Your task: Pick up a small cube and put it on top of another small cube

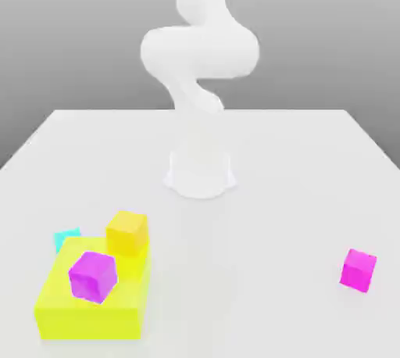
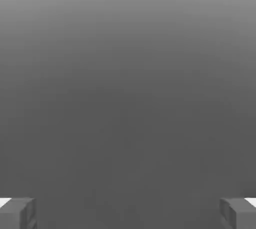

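White table (image 1: 297, 161); pink cube (image 1: 358, 270) nowhere between spread fingers (image 2: 18, 213).

Your arm (image 1: 199, 51) rises from its base at twelve o'clock, folded over; your gripper (image 2: 128, 213) stands wide open, holding nothing.

Tabletop (image 1: 297, 161): pale white, flat, set against a plain grey backdrop.
Lemon-yellow block (image 1: 86, 313): large and flat, lying near the tabletop's front edge on the exterior view's left.
Violet-purple cube (image 1: 92, 277): small, sitting on top of the lemon-yellow block, turned slightly askew.
Cyan cube (image 1: 66, 238): small, just behind the block's far left corner, partly hidden.
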Tool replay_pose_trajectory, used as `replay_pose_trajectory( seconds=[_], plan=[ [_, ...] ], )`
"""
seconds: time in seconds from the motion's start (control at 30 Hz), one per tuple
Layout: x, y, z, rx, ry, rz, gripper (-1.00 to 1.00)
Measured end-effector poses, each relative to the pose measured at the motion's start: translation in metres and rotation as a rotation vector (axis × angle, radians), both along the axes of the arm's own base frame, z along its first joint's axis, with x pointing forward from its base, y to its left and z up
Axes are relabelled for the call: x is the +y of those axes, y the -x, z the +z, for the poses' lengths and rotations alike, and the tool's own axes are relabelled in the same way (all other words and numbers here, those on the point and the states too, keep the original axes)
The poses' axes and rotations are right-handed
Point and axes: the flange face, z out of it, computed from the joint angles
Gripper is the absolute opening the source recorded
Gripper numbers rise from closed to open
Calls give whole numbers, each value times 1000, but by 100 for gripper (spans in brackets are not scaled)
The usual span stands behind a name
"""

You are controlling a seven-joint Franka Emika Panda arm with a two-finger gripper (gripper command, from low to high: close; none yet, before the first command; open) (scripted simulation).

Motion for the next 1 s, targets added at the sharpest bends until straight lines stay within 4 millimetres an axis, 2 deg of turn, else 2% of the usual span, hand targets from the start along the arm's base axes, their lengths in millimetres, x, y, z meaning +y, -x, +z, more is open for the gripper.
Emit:
replay_pose_trajectory(
  seconds=[0.1, 0.23, 0.33, 0.47, 0.67, 0.8, 0.87, 1.0],
  plan=[
    [26, -30, -44, 76, -12, 110, 0],
    [67, -57, -105, 172, -11, 244, 0],
    [101, -68, -152, 242, 1, 339, 0],
    [146, -71, -217, 333, 33, 457, 0],
    [207, -52, -313, 458, 116, 619, 0],
    [244, -23, -374, 529, 201, 735, 0],
    [257, -7, -403, 560, 249, 784, 0],
    [267, 21, -455, 614, 353, 859, 0]
  ],
)
